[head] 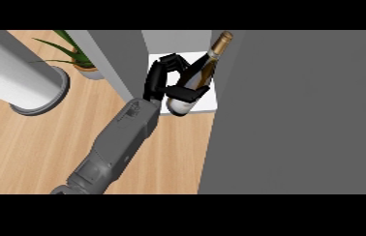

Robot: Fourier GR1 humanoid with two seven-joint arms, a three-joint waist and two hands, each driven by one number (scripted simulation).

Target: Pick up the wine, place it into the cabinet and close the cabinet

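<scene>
**Wine bottle at the cabinet mouth, not let go yet**

Seeing just 1 arm here, entering from the lower left. Calling that the left robot hand (163,78), wrapped round the wine bottle (204,74) with fingers hooked over the far side and thumb laid across the lower body. So gripping it, not just nudging. No sign of the right robot hand anywhere.

Placing the bottle inside the cabinet (205,106) opening, over the white shelf floor, base close to the front edge, gold-foil neck leaning up and away toward the back. Can't tell about actual base-to-shelf contact, could be resting or hanging just above. Guessing the lean comes from the reach angle: arm slanting in from the side, wrist following along, bottle tipping with it. Holding low on the body probably helps too, keeping the hand clear of the neck and the base easy to steer.

Reading the big grey panel on the right as the door (286,114), swung wide toward the viewer. Another grey panel (118,61) flanking the opening on the left, wall or 2nd door, can't say.

Also spotting a potted plant (77,58) and a white cylinder (32,82) on the wooden surface (172,153), well apart from the action.

Next, probably: straighten, push deeper, set down, release, back out, then swing the door. Main worry: base so near the edge, easy to clip with the door.
</scene>
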